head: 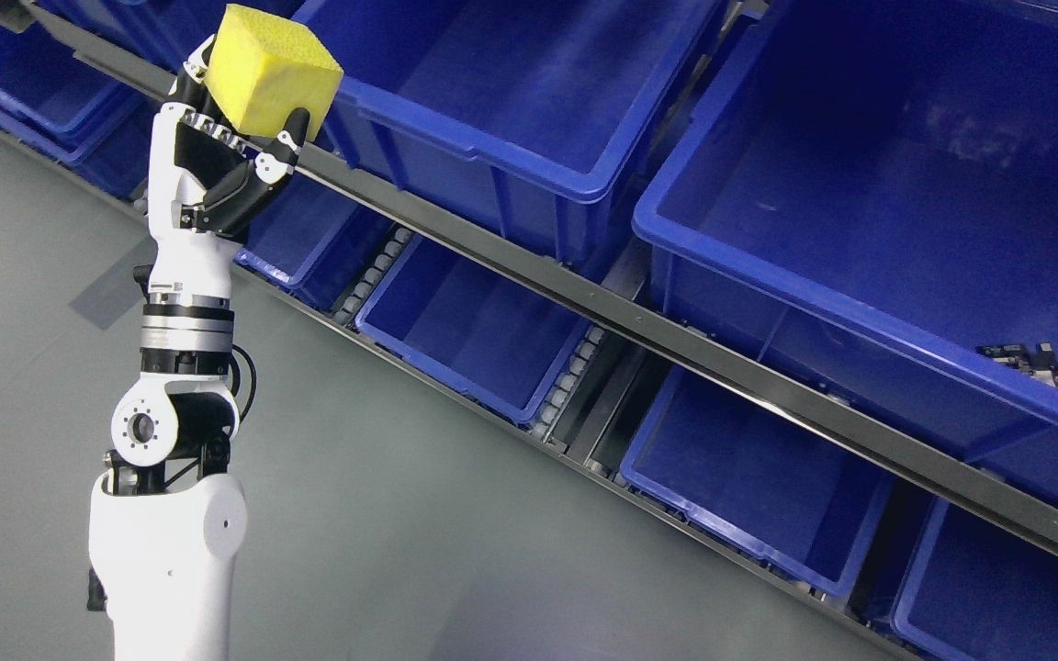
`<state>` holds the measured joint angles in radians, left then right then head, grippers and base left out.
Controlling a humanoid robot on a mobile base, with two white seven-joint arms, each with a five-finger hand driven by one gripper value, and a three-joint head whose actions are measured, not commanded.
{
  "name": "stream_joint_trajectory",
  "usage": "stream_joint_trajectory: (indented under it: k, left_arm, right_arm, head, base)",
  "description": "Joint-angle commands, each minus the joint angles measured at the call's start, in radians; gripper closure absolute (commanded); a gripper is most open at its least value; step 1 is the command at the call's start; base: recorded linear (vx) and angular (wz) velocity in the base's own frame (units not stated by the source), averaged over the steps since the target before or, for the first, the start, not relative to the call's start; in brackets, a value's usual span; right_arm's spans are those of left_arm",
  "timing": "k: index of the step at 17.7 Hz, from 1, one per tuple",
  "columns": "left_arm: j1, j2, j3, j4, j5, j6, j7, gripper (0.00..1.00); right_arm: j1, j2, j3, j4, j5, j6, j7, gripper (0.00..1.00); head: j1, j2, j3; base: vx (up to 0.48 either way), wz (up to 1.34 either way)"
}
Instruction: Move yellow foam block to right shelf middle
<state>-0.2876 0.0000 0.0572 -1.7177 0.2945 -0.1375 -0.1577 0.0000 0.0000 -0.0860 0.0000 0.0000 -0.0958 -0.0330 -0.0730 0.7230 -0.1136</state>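
Note:
A yellow foam block is held high at the upper left of the head view, in front of the shelf rail. My left hand is shut on it, fingers curled round its lower sides, thumb tip at its right corner. The white left arm rises straight up from the bottom left. The block hangs just left of the near rim of a blue bin on the upper shelf level. My right hand does not show.
Large blue bins fill a slanted rack: one at the upper right holds a small dark part. Lower bins sit under a grey rail. Grey floor lies to the left.

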Motion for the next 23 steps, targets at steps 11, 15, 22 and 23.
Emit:
stream_joint_trajectory:
  k: [11, 15, 22, 23]
  left_arm:
    - [-0.545, 0.018, -0.079, 0.078, -0.002, 0.528, 0.021, 0.48]
    - [-0.59, 0.018, -0.172, 0.21, -0.002, 0.596, 0.069, 0.46]
    - [-0.573, 0.018, -0.237, 0.221, -0.014, 0.656, 0.079, 0.01]
    - [-0.57, 0.018, -0.232, 0.211, -0.02, 0.655, 0.079, 0.0]
  right_arm:
    - [0.002, -0.017, 0.0, -0.017, 0.003, 0.001, -0.001, 0.0]
    - [0.002, -0.017, 0.0, -0.017, 0.003, 0.001, -0.001, 0.0]
    - [0.002, -0.017, 0.0, -0.017, 0.003, 0.001, -0.001, 0.0]
    - [0.002, -0.017, 0.0, -0.017, 0.003, 0.001, -0.001, 0.0]
  head:
    - [0.0, 0.0, 0.0]
    - [0.0, 0.0, 0.0]
    - [0.0, 0.0, 0.0]
    - [0.0, 0.0, 0.0]
  base:
    - [0.105, -0.22]
    - [-0.007, 0.01]
    - [-0.001, 0.0]
    - [0.0, 0.0]
